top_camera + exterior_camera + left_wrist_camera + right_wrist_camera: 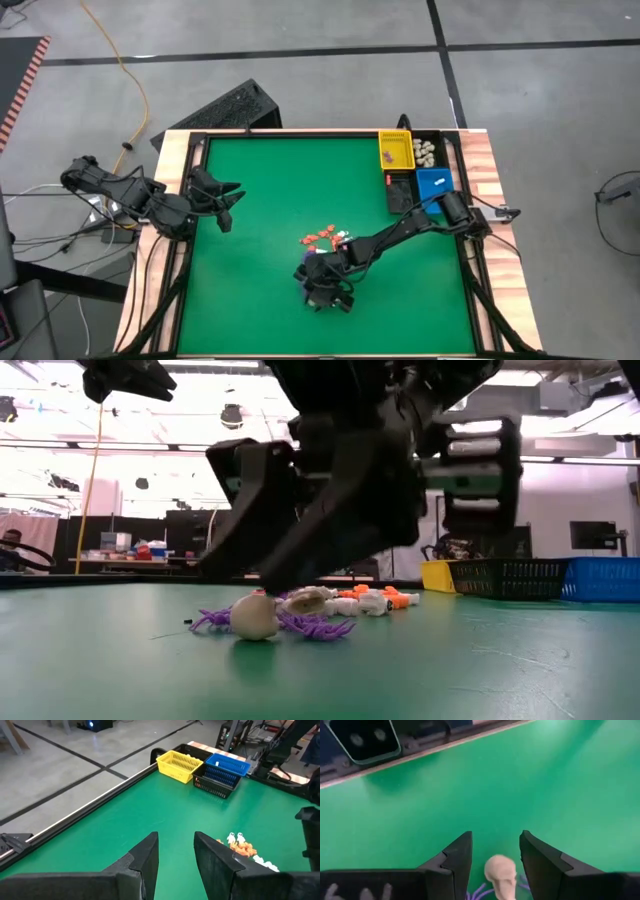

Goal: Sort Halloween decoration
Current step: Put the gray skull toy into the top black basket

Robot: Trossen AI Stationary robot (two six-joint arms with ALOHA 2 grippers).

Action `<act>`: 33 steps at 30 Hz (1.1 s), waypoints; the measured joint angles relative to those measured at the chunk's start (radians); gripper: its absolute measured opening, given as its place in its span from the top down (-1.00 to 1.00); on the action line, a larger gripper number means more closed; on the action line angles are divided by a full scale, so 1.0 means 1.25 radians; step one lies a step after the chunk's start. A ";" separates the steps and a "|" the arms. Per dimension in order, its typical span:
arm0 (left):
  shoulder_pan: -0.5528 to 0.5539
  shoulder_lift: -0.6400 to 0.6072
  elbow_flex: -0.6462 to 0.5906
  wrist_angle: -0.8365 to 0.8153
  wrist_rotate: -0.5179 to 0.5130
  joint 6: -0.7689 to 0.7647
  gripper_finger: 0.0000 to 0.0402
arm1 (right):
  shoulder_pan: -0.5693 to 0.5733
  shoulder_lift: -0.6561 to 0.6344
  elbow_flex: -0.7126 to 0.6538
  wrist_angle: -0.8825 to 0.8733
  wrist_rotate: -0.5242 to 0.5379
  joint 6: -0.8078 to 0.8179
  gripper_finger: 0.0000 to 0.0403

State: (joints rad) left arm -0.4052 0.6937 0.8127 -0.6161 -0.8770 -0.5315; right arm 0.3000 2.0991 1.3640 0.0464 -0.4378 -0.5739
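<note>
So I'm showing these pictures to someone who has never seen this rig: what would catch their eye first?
Probably the right gripper, low over the green table near its front edge, open fingers either side of a cream skull trinket lying among purple spiders. Next, the small heap of orange and white trinkets at mid-table, and the yellow bin, blue bin and black bin in the far right corner. The left gripper waits, open, at the left edge.
</note>
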 joint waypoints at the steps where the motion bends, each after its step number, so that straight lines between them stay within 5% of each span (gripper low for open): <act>1: 0.000 0.000 0.000 -0.003 0.000 -0.001 0.43 | 0.000 -0.001 0.000 0.002 -0.002 0.000 0.09; 33: 0.000 0.000 0.000 -0.018 0.005 -0.014 0.43 | -0.053 0.055 -0.009 0.016 -0.120 0.081 0.12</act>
State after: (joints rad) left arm -0.4053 0.6937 0.8127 -0.6380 -0.8703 -0.5493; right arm 0.2332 2.1674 1.3525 0.0664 -0.5876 -0.4730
